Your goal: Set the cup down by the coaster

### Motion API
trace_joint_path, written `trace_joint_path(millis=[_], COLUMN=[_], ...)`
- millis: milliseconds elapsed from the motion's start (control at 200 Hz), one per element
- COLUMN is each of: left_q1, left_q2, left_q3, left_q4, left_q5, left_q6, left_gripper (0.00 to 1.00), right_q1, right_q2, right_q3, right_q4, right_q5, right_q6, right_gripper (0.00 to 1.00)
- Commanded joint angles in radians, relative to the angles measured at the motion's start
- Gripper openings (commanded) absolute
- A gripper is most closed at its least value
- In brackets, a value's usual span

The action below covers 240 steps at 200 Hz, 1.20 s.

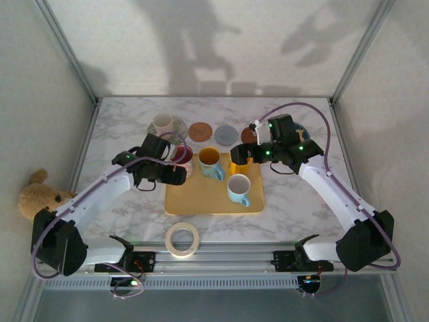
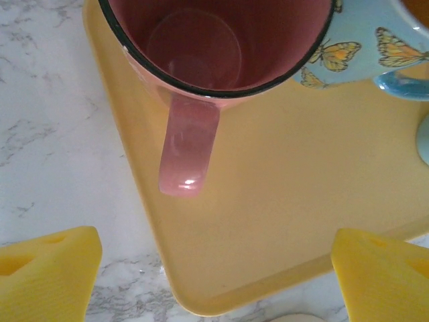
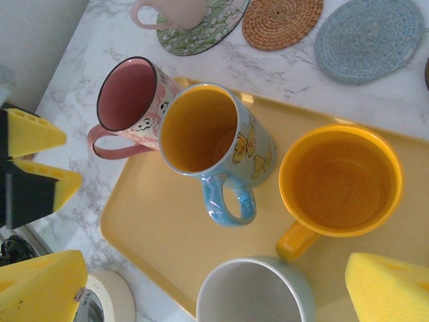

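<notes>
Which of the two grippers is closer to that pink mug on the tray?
Left. The left gripper is open right beside the handle of the pink mug; the right gripper is across the tray, by the yellow mug.

The tray (image 3: 167, 228) is yellow, and the table (image 1: 120, 127) is white marble with grey veins. The pink mug (image 3: 127, 97) has a black rim, and the light blue mug (image 3: 251, 154) has orange butterflies outside and is yellow inside. On the far side lie a green floral coaster (image 3: 208, 33), a woven brown coaster (image 3: 281, 20) and a grey-blue coaster (image 3: 369, 37).
</notes>
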Motion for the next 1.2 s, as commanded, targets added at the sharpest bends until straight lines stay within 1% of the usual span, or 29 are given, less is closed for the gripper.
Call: trace_joint_path(millis=[0,120,280,566,1196], left_q1=[-0.009,-0.009,-0.009,-0.009,-0.009], left_q2=[0.034,0.072,0.124,0.191,0.234], left_q3=[-0.015,-0.023,-0.032,-0.036,-0.04], left_q4=[0.038,0.057,0.083,0.112,0.163], left_q5=[0.01,0.016,0.018,0.012,-0.004], left_q6=[-0.019,-0.027,-0.037,-0.031,-0.028], left_gripper=[0.86,0.85,0.8,0.69,0.48], right_q1=[0.01,0.009,0.009,0.009,0.009], right_q2=[0.013,0.019,0.03,0.039,0.029], right_q3=[-0.001,0.003,0.008,0.011,-0.005], right_q4=[0.027,0.03,0.033,0.036,0.047], right_q5=[0.008,0.012,0.016,0.03,0.054], right_q6=[0.018,0.018,0.017,0.016,0.022], right_gripper=[0.99,0.99,0.99,0.99,0.99])
